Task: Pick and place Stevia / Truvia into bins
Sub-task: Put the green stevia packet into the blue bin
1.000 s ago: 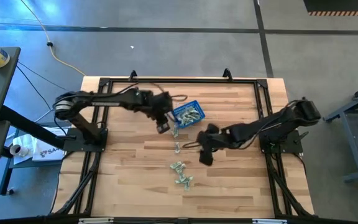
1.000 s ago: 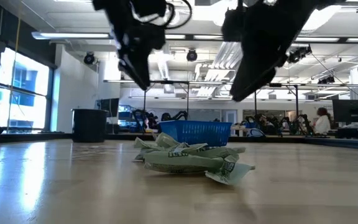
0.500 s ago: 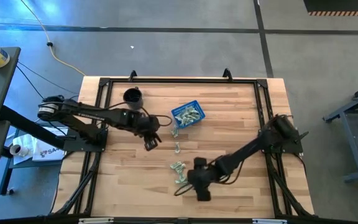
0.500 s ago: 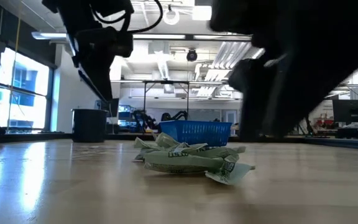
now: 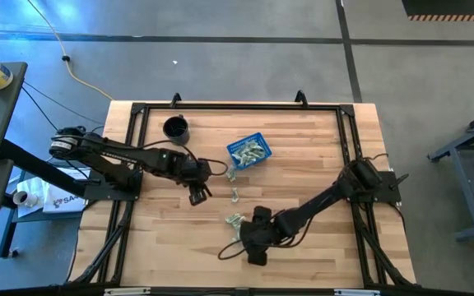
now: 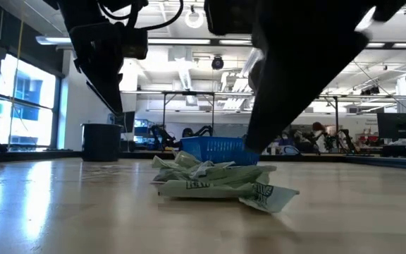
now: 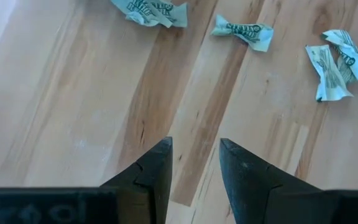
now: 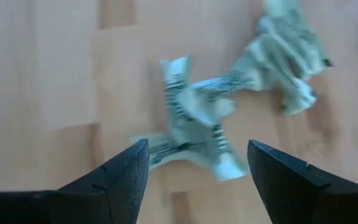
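My right claw (image 8: 197, 165) is low over the near part of the table (image 5: 319, 148), its fingers (image 8: 120, 171) spread wide with nothing between them. Just ahead of the tips lies a crumpled heap of green and white sweetener packets (image 8: 194, 134), with another twisted clump (image 8: 288, 81) a little farther on. From above, that claw (image 5: 253, 247) sits right at the near pile of packets (image 5: 235, 220), and from table height the arm comes down on the near side of the heap (image 6: 217, 185).

My left claw (image 7: 194, 165) hangs over bare wood, left of the middle of the table, fingers (image 7: 154, 171) parted by a narrow gap and holding nothing. Beyond it I see at least four loose packets (image 7: 244, 31) scattered on the boards. From above, this claw (image 5: 197, 193) is near the blue basket (image 5: 248, 151), which sits toward the far middle and already has packets in it. A couple of stray packets (image 5: 235, 195) lie between the basket and the near pile. A black cup (image 5: 175, 128) stands off to the basket's left.
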`<state>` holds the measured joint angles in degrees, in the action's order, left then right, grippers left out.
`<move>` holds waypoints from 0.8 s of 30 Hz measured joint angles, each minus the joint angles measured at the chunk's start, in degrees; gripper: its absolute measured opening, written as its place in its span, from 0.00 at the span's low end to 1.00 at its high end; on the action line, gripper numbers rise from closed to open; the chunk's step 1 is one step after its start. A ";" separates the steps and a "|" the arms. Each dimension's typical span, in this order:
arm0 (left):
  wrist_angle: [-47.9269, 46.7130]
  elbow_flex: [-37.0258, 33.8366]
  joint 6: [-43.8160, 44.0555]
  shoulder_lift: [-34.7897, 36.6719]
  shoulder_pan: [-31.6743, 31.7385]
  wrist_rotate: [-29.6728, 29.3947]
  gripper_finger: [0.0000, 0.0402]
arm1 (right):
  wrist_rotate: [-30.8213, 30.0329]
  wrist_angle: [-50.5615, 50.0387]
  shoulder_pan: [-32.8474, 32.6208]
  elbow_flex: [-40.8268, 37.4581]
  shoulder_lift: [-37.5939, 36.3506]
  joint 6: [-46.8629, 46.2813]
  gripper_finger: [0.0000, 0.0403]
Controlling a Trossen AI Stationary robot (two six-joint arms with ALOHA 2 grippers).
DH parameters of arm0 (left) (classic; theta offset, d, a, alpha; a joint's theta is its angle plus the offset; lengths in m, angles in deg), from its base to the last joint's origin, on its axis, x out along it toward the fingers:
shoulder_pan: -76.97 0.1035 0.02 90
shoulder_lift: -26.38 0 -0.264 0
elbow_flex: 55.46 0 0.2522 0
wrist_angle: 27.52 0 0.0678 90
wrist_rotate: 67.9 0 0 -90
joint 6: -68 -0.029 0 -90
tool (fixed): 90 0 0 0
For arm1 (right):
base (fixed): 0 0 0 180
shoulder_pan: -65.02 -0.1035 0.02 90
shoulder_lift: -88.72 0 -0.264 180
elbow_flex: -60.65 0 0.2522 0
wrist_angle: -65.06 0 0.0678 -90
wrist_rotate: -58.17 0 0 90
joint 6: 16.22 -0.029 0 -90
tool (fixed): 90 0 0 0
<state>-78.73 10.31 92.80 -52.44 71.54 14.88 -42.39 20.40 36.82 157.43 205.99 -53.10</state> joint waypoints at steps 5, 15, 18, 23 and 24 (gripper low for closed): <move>-0.18 0.00 -0.55 0.00 0.09 -0.64 0.41 | 0.85 -0.11 2.32 -2.06 0.07 -1.68 0.62; -0.48 0.00 -2.28 0.00 0.15 -1.59 0.41 | 5.23 1.66 3.95 -2.61 0.91 1.82 0.41; -0.65 0.02 -2.49 0.00 0.15 -3.57 0.41 | 5.79 1.65 3.71 -2.61 1.70 2.52 0.34; -0.79 0.03 -2.53 0.00 0.17 -4.55 0.41 | 10.04 1.63 4.69 -2.59 1.93 2.32 0.23; -0.55 0.04 -2.65 0.00 0.17 -4.55 0.41 | 9.86 1.07 5.06 -2.61 1.57 2.37 0.19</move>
<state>-79.28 10.36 90.16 -52.44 71.71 10.33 -32.54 21.46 41.89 154.81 207.56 -50.73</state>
